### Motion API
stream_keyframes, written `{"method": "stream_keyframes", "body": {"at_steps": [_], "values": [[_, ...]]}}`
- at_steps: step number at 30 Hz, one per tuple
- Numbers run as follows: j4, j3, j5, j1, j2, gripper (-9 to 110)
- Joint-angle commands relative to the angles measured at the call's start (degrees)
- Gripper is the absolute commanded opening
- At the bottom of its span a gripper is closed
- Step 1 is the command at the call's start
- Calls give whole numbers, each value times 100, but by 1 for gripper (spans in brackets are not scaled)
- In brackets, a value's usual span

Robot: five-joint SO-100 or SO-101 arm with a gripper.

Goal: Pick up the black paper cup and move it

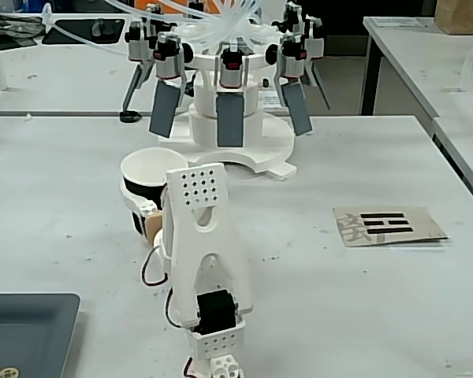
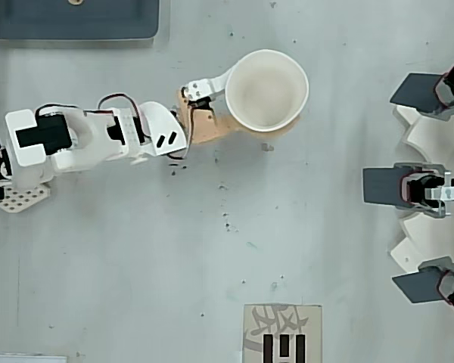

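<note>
Cup (image 2: 267,91): upright, mouth up, white inside, black wall visible in the fixed view (image 1: 139,191). It sits in the upper middle of the overhead view, left of the white fixture (image 2: 431,185).
Tool (image 2: 284,98): closed around the cup; a white finger (image 2: 212,82) wraps the upper side and a tan finger (image 2: 212,127) the lower side in the overhead view.
Contact with bench: cannot tell whether the cup base touches the bench (image 2: 212,249); in the fixed view the arm hides it.
Arm (image 2: 98,140): reaches from its base at the left edge of the overhead view toward the cup.
Card (image 1: 389,225): printed, flat on the bench, well apart from the cup, at right in the fixed view.
Tray (image 1: 27,331): dark, lower left corner of the fixed view.
</note>
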Motion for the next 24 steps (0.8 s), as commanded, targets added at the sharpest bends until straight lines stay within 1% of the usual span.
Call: {"method": "stream_keyframes", "body": {"at_steps": [1,8,24], "values": [[-387,-167,18,18,132,10],[-545,211,0,26,334,11],[-545,1626,9,79,1679,10]]}}
